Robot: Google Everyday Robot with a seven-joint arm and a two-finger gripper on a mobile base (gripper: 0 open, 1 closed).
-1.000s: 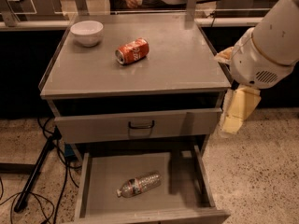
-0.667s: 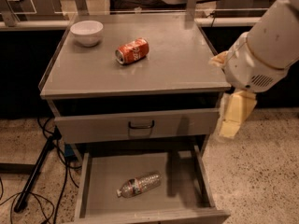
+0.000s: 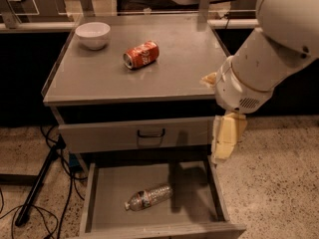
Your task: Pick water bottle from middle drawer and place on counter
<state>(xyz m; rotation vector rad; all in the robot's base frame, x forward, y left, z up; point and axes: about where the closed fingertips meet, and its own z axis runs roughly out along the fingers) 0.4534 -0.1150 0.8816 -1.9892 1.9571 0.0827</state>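
Compared with a second ago, the arm (image 3: 269, 63) has swung in from the right and dropped. Its gripper (image 3: 227, 139) used to hang out past the right edge of the cabinet. Now we see it lower and further left, in front of the right end of the closed drawer front (image 3: 124, 136), with its pale tip just above the right wall of the middle drawer (image 3: 112, 185). Nothing else has shifted: bottle, can and bowl lie where they lay before.

The gripper points down at a slight tilt (from here it reads as one cream-coloured block), and we cannot tell how far open it is. We see it touching nothing. It hangs in the air over the right side of the drawer, and the bottle is well apart from it.

The water bottle (image 3: 148, 197) lies on its side on the grey floor of the pulled-out middle drawer, a little left of the middle. Its pale cap points toward the front left corner, and its body runs slantwise back to the right.

Up on the counter (image 3: 179, 81) an orange-red soda can (image 3: 141, 55) lies on its side near the middle. A white bowl (image 3: 92, 34) stands upright at the back left corner. Dark cables (image 3: 30, 203) trail over the speckled floor to the left of the cabinet.
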